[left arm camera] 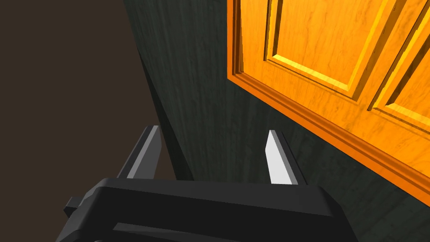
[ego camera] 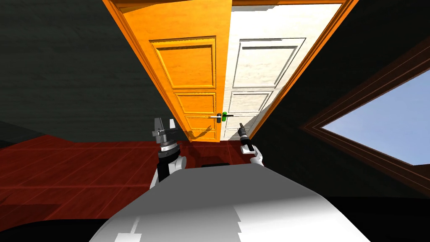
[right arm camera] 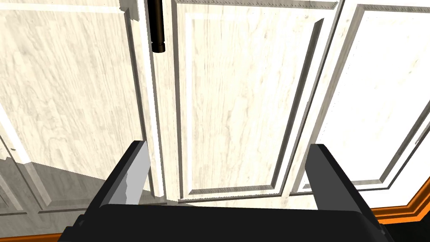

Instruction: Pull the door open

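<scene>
Right wrist view: right pincer (right arm camera: 227, 146) spread; pale wood-grain panelled door (right arm camera: 235, 105) ahead

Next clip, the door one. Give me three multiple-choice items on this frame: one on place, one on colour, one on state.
1. The right gripper faces: A the white leaf; B the orange leaf; C the window.
2. The small marker beside the silver handle is: A red; B green; C blue.
3. The left gripper is: A shut on a handle; B shut on nothing; C open.

Answers:
1 A: pale panels lie ahead of its fingers in the right wrist view.
2 B: it shows green in the head view.
3 C: its fingers stand apart with nothing between them.
</scene>
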